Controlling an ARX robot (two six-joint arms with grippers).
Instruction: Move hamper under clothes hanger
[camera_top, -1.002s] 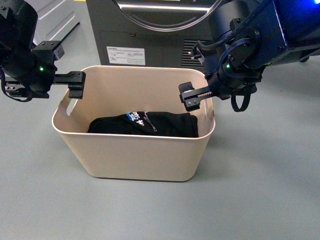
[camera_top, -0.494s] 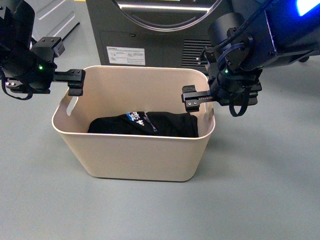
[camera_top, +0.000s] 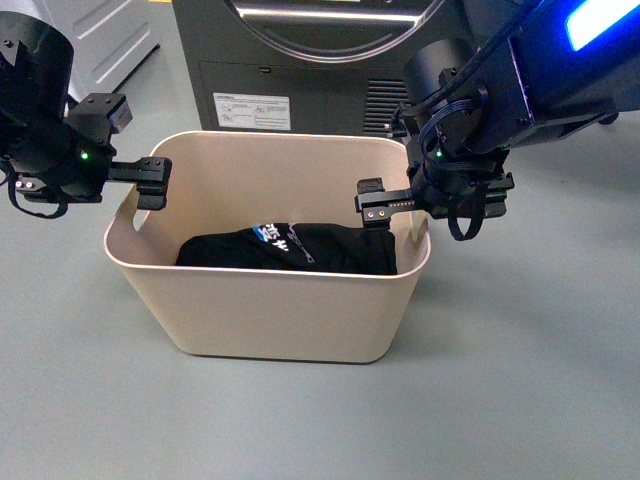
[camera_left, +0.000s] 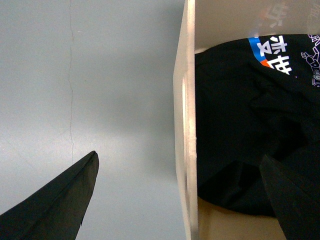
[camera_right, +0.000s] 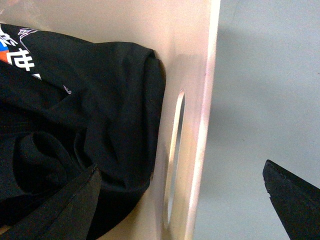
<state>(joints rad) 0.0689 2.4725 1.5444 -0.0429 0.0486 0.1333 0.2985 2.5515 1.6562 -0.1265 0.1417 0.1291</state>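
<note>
Two grippers at hamper (camera_top: 270, 310), one per short end. Hamper upright on grey floor (camera_top: 520, 400), just in front of dark grey dryer (camera_top: 300, 60). Black garment (camera_top: 300, 250) with blue-and-white print lying in bottom.

At left end rim, left gripper (camera_top: 152, 182), just above slot handle (camera_top: 143, 212). Left wrist view: fingers spread wide, one finger (camera_left: 55, 205) outside over floor, other (camera_left: 295, 195) inside over garment. End wall (camera_left: 186, 100) between them, touching neither.

At right end rim, right gripper (camera_top: 378, 205), pointing inward above garment. Right wrist view: again astride the wall, fingers wide, inner finger (camera_right: 55, 210) over garment, outer finger (camera_right: 295, 195) over floor. Wall with slot cut-out (camera_right: 172, 165) between, no contact visible. Nothing clamped by either gripper.
</note>
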